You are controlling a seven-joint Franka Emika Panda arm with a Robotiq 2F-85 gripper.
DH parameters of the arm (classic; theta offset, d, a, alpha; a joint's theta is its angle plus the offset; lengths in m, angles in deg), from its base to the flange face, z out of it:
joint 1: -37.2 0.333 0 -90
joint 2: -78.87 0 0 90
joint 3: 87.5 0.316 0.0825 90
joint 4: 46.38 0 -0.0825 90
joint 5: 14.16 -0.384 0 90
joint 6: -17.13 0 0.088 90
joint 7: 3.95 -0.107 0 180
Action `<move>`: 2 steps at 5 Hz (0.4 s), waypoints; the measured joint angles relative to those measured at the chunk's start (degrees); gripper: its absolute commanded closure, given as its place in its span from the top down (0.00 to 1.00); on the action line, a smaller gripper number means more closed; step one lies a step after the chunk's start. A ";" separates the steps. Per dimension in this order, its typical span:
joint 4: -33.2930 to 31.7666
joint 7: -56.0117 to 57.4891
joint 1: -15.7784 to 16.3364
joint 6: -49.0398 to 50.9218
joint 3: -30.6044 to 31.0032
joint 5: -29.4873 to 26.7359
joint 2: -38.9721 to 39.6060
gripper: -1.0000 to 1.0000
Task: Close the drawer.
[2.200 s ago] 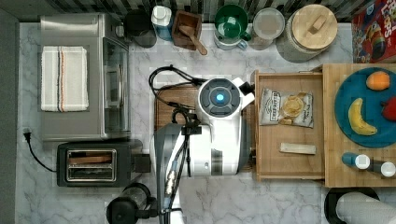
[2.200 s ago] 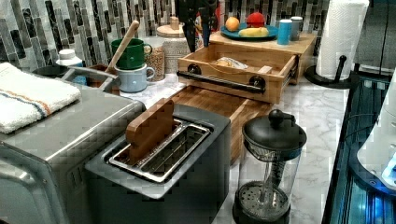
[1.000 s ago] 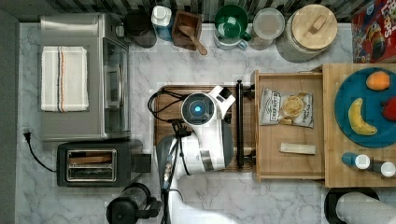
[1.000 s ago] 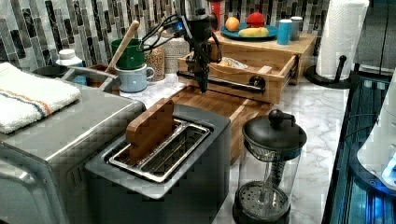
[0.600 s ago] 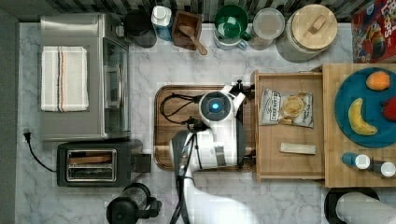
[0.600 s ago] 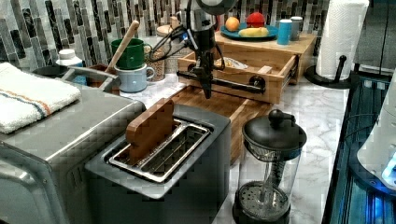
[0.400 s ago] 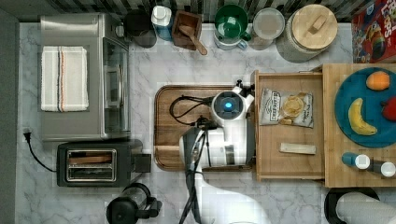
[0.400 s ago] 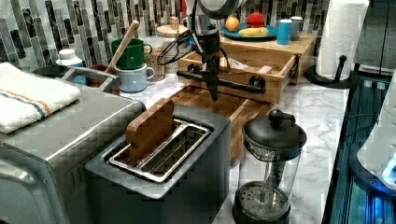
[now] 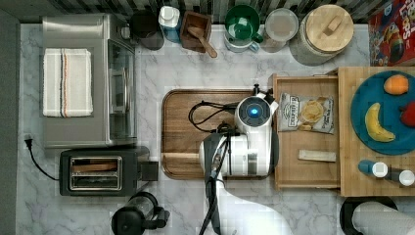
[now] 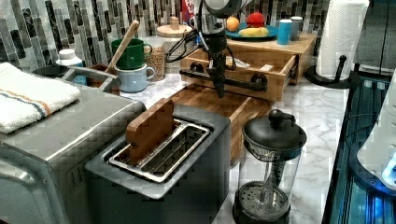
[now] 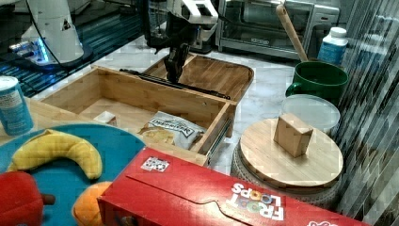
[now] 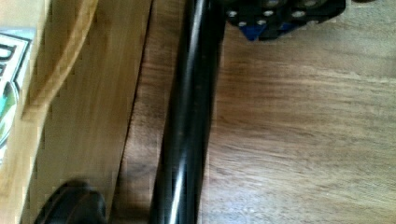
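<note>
We see drawer (image 9: pixel 306 171) pulled out over marble counter (image 9: pixel 195 73) from under block top (image 9: pixel 350 188) near counter's right edge in top view; chip bag (image 9: pixel 306 112) inside. Black handle bar (image 10: pixel 224 79) runs along drawer front. Gripper (image 10: pixel 218 88) hangs at bar's outer side, over brown board (image 9: pixel 183 127). Fingers are pressed together, not spread. Bar's long axis lies crosswise to needed push; drawer lies beyond bar from gripper, so push toward block top should seat it, we judge.
</note>
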 measured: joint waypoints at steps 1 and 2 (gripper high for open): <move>0.78 4.95 -0.34 1.79 -0.55 -0.24 -0.01 0.00; 1.45 12.00 -0.73 2.27 -1.49 -1.87 0.08 0.00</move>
